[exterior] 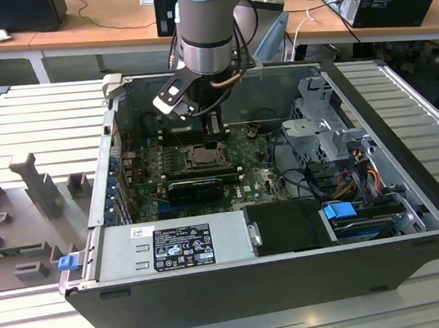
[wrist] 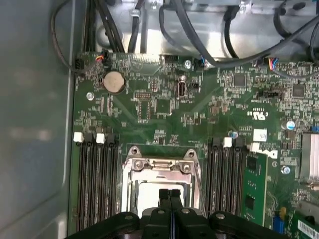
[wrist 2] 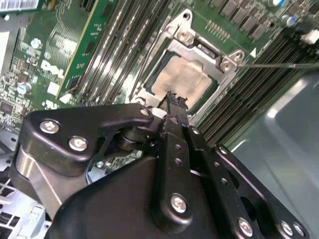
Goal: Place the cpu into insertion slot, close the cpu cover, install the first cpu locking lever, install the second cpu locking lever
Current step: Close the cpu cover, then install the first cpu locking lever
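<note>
My hand point(wrist: 170, 195) is shut tight, fingers pressed flat together with nothing between them, tips hanging right over the cpu point(wrist 2: 185, 79). The cpu's in the slot point(exterior: 201, 156), dull silver face up, and the cover point(wrist: 160, 167) looks to be lying flat around it, framing it.

In the exterior view the slot sits at about ten o'clock from the middle of the case point(exterior: 252, 290), just under my wrist, and my arm hides its twelve o'clock edge. In both wrist views my own black fingers cut off part of the cpu.

A thin lever point(wrist 2: 279, 64) runs from one cover corner across the memory slots point(wrist 2: 259, 94). Latched or loose, I can't tell. Whether my tips touch the chip is hard to make out.
</note>
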Controlling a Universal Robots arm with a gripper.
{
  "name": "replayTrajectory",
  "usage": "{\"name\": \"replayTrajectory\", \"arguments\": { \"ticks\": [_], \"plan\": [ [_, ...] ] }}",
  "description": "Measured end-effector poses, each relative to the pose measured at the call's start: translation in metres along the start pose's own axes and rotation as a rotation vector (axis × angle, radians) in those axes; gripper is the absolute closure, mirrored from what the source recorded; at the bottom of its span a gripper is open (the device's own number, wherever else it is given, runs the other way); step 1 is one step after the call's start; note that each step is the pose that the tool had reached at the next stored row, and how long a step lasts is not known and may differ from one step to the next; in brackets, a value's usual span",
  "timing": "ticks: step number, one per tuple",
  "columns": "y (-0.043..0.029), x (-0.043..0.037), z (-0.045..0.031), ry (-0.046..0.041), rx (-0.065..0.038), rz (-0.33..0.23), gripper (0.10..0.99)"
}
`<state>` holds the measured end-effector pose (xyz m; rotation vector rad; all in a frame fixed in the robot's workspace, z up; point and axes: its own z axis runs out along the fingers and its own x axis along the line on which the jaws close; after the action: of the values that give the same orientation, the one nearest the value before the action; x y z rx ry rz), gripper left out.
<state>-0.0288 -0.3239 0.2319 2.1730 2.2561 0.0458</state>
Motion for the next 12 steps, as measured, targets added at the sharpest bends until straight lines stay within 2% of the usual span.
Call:
{"name": "replayTrajectory", "arguments": {
  "ticks": [9, 12],
  "plan": [
    [-0.0125, 0.0006, -0.0002, 0.0028, 0.000, 0.000, 0.980],
    [-0.0139, 0.0006, -0.0003, 0.0028, 0.000, 0.000, 0.980]
  ]
}}
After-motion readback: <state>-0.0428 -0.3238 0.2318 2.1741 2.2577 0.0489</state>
